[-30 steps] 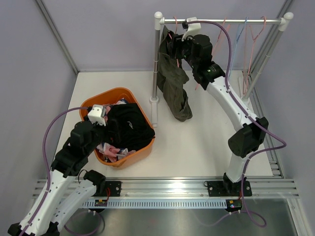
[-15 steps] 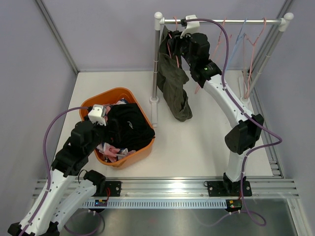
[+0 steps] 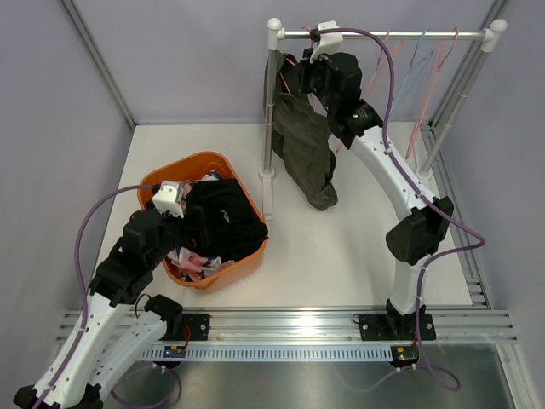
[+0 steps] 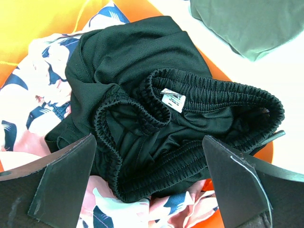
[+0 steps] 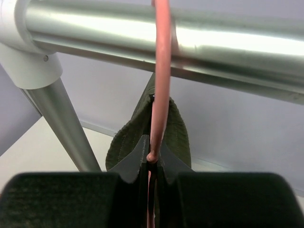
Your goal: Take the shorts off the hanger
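Note:
Olive green shorts (image 3: 305, 149) hang from a pink hanger (image 5: 161, 71) at the left end of the metal rail (image 3: 383, 36). My right gripper (image 3: 300, 77) is up at the rail, shut on the hanger's thin neck just under its hook. In the right wrist view the gripper (image 5: 152, 159) pinches the hanger, with the olive shorts (image 5: 178, 135) behind it. Black shorts (image 4: 156, 95) lie on pink patterned shorts (image 4: 28, 99) in the orange basket (image 3: 247, 260). My left gripper (image 4: 152, 185) hovers open above them, holding nothing.
Empty pink and blue hangers (image 3: 430, 60) dangle at the rail's right end. The rack's left post (image 3: 271, 111) stands just beside the olive shorts, and its right post leans by the right wall. Grey walls close in both sides.
My right gripper has closed onto the pink hanger and shifted slightly up and left toward the rail; the olive shorts swung a little. The left arm has not moved.

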{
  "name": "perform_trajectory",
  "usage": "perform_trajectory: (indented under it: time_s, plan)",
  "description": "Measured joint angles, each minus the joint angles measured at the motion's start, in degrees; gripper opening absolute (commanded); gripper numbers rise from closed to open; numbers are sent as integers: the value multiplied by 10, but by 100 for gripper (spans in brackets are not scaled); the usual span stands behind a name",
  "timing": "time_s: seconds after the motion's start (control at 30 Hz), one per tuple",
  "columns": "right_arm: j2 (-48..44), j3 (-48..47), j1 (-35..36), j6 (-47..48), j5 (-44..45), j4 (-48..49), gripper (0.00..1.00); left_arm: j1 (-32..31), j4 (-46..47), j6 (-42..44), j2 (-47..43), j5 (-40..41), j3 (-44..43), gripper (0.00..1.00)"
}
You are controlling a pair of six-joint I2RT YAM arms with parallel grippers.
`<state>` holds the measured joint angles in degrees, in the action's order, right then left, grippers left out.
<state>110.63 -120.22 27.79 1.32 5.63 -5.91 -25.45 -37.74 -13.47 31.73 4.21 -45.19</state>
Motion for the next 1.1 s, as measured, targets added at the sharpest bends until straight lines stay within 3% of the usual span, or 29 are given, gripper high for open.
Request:
perform_trajectory:
  time_s: [0.53,0.93,1.1]
  plan:
    - [-67,-3,1,5,54,-106,0,0,-1,0,3,0,3,99]
    - [-234,148,1,-24,59,-155,0,0,-2,0,9,-1,0,99]
    - [-321,228,1,-49,50,-198,0,-6,-2,-3,61,-4,-60,99]
